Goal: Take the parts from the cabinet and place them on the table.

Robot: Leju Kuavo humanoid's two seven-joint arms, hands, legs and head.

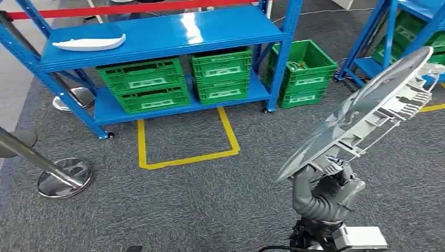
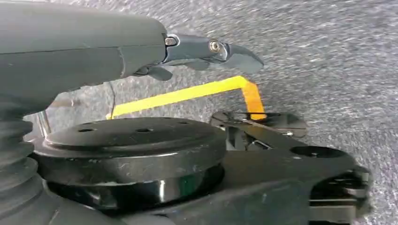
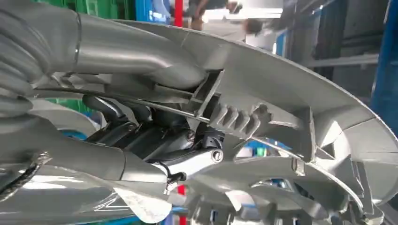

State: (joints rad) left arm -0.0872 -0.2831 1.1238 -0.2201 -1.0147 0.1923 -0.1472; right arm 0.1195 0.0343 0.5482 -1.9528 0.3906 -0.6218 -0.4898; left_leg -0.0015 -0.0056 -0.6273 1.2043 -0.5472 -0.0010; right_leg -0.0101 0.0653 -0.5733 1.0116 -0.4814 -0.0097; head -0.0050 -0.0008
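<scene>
My right hand (image 1: 325, 197) grips a large grey wheel-cover part (image 1: 362, 113) by its lower rim and holds it tilted up to the right above the carpet. The right wrist view looks at the ribbed back of this part (image 3: 281, 89), with my fingers (image 3: 155, 140) wrapped around its rim. A second, white curved part (image 1: 89, 43) lies on the left end of the top board of the blue cabinet rack (image 1: 168, 31). My left hand (image 2: 94, 51) hangs over the carpet with its fingers stretched out and nothing in them.
Green crates (image 1: 144, 84) (image 1: 221, 73) fill the rack's lower shelf, and another crate (image 1: 302, 71) stands on the floor beside it. A yellow tape outline (image 1: 183, 157) marks the carpet in front. A chrome stanchion base (image 1: 65, 177) stands at left. A second blue rack (image 1: 399, 47) is at far right.
</scene>
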